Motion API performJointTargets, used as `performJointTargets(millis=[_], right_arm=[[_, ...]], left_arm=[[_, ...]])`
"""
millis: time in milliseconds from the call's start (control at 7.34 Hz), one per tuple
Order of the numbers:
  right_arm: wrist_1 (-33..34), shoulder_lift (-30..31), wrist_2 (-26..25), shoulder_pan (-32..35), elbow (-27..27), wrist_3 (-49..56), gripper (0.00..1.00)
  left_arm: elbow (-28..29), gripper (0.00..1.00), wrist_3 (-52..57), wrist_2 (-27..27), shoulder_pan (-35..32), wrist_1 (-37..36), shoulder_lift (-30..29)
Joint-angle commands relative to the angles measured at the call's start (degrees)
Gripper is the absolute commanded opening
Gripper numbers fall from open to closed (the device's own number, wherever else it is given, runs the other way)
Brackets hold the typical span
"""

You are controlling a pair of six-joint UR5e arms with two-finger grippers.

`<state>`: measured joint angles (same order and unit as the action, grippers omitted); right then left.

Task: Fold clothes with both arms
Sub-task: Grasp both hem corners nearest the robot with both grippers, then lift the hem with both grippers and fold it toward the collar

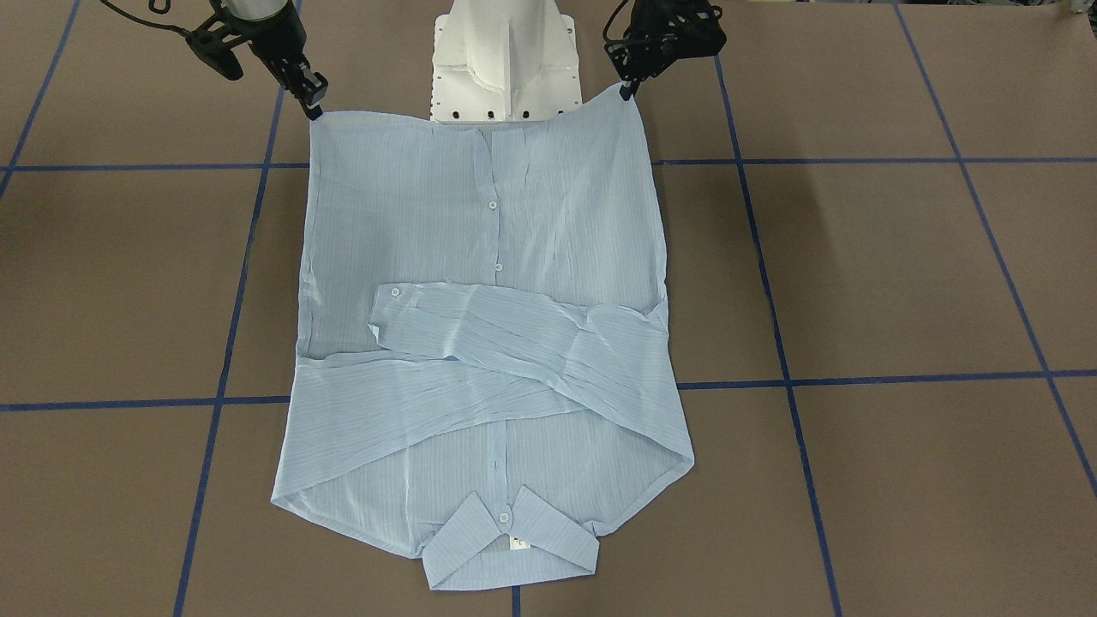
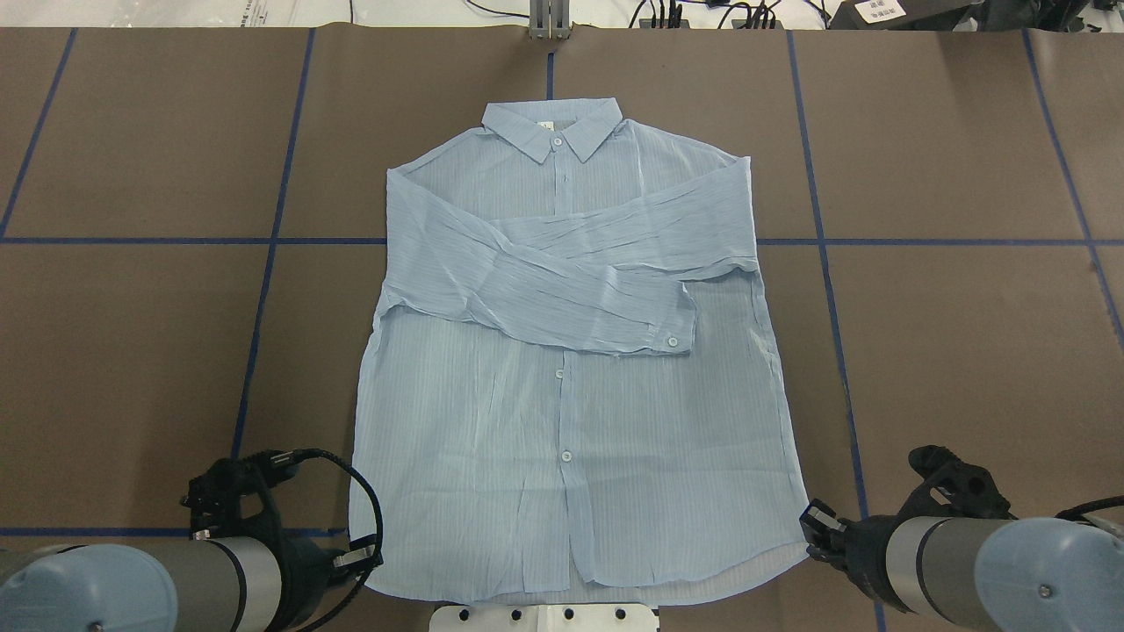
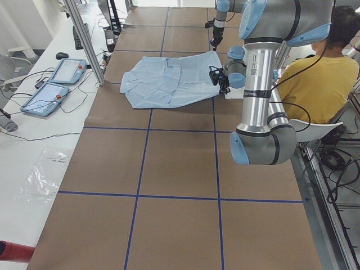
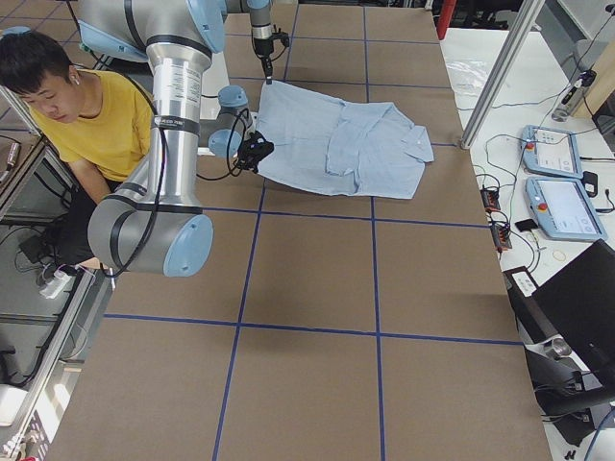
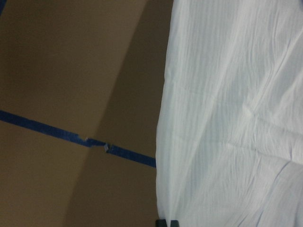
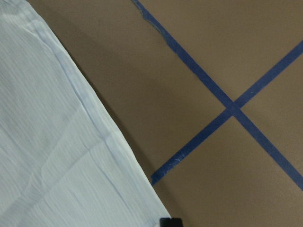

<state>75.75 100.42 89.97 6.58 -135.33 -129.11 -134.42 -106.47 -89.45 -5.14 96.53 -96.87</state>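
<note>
**Hem grasp at both corners, ready for the lengthwise fold**

One shirt [image 2: 571, 421] lies face up in the middle of the surface [image 2: 966, 351]. Its collar [image 2: 553, 132] is at the far edge from the robot and its hem is at the near edge. The two sleeves [image 2: 571, 290] are crossed over the chest. This appears intended to keep the outline narrow, so the body can fold as one panel.

Note the two grasp points. The left pincer [image 1: 628, 91] is closed on one hem corner and the right pincer [image 1: 312, 108] on the other. The fingertips are nipped tight on the cloth, one pincer to each corner. The side views show the hem raised off the surface and stretched between them. Holding both corners likely keeps the hem straight, so you can carry it toward the collar without sagging.

Count in the overhead view:
- Four buttons [image 2: 565, 456]: one at the collar, one on a cuff and two on the placket.
- Two arms, either side of one white pedestal [image 1: 506, 68].

Blue tape [image 2: 272, 237] marks a grid on the surface. One person in yellow [image 4: 106, 134] sits behind the robot.
</note>
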Motion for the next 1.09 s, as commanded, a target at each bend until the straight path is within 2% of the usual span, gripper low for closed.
performJointTargets(millis=[0,273,409,545,681,818,954], right_arm=[[0.2,0.6,0.6,6.1,-3.0,0.2,0.0],[0.5,-2.1,7.3,17.5,-3.0,0.6,0.0],[1.2,-2.9,11.8,22.9,-2.5,1.0,0.0],[2.9,-6.7,13.8,27.0,-1.0,3.2,0.0],[8.5,-12.5,14.0,28.7,0.9,3.7,0.0],[16.0,-21.5,14.0,30.5,5.2,5.3,0.0],[21.0,-27.5,13.6,31.2,9.9,9.8,0.0]], left_arm=[[-2.4,0.0,0.3,-3.0,-5.7,-3.9,-3.7],[-0.2,0.0,1.1,-9.6,-13.5,-3.9,-7.9],[2.6,0.0,6.2,-11.5,-19.1,-4.0,-11.6],[6.8,0.0,9.3,-16.1,-24.6,-3.8,-13.8],[10.4,0.0,11.7,-16.8,-27.9,-3.4,-14.7],[12.2,0.0,16.9,-17.0,-32.4,-3.3,-15.5],[15.9,0.0,19.3,-16.9,-34.2,-2.6,-15.9]])
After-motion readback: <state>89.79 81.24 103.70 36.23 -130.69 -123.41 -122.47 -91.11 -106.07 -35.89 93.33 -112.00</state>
